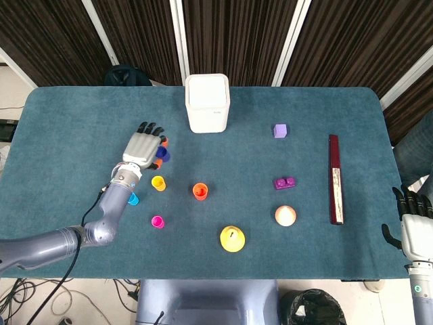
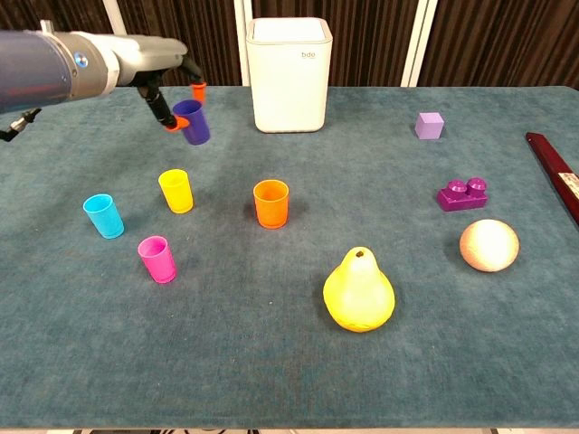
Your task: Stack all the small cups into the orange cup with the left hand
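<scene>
- Far-left of table [image 1: 325,95]: left hand [image 1: 143,147] grips purple cup [image 2: 193,121], orange-tipped fingers [image 2: 170,126] pinching its sides; cup is lifted off the cloth, tilted a bit.
- Orange cup [image 2: 270,202] upright, mid-table, nothing inside as far as chest view shows; well right of the held cup, nearer the front.
- Yellow cup [image 2: 175,191] upright, left of orange cup, apart from it.
- Blue cup [image 2: 104,216] upright, further left + slightly nearer; in head view partly hidden under left forearm.
- Pink cup [image 2: 156,259] upright, nearest of the small cups, between blue and yellow laterally.
- Right hand [image 1: 415,223] at near-right table edge, off the cloth, holds nothing; fingers point up, whether spread or curled: cannot tell.
- Other items: white bin [image 2: 289,74] far centre; purple cube [image 2: 430,125] far right; purple brick [image 2: 462,193], pale ball [image 2: 488,245] nearer right; yellow pear [image 2: 358,291] near centre; dark red bar [image 1: 333,179] along right side.
</scene>
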You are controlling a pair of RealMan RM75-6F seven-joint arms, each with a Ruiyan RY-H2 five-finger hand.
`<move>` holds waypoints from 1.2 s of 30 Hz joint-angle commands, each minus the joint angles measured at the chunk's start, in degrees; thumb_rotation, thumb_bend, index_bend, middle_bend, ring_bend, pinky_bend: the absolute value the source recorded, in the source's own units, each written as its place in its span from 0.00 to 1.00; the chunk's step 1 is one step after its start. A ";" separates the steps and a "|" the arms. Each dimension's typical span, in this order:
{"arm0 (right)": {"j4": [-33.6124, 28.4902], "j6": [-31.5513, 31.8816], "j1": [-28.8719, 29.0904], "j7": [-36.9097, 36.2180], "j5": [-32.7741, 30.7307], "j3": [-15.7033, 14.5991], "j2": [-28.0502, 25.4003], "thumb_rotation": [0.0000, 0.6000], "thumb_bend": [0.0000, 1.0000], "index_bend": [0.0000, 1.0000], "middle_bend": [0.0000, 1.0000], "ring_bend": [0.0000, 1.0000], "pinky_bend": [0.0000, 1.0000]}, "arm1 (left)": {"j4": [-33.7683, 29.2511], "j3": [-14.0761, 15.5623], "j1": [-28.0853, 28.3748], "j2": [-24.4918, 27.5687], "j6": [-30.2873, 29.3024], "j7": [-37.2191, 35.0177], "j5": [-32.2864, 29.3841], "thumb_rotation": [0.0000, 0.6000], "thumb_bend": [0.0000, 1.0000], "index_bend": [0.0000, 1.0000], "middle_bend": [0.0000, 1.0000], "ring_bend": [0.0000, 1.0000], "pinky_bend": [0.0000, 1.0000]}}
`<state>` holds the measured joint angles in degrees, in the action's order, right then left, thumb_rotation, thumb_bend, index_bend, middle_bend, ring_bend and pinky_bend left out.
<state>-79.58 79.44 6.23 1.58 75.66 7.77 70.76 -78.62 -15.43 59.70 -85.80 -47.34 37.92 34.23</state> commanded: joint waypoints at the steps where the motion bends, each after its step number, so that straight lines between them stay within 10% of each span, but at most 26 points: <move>1: -0.15 -0.02 0.03 -0.20 0.24 -0.07 -0.06 1.00 0.43 0.06 0.00 0.06 0.00 | -10.11 -0.48 1.70 4.64 -2.90 4.10 -2.11 1.00 0.38 0.48 0.15 0.00 0.00; 15: -0.97 1.39 -0.47 -1.03 0.69 0.28 -0.74 1.00 0.43 0.06 0.00 0.06 0.00 | -21.42 1.02 6.20 7.30 -6.17 8.95 -10.84 1.00 0.38 0.48 0.15 0.00 0.00; 36: -0.93 1.30 -0.72 -2.54 0.40 0.56 -1.14 1.00 0.43 0.06 0.00 0.06 0.00 | -15.36 5.90 8.17 0.58 -5.08 5.63 -5.71 1.00 0.38 0.48 0.15 0.00 0.00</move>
<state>-80.50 80.74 5.50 -0.96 76.05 8.34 69.62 -94.64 -9.86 67.78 -84.61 -52.23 43.76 27.88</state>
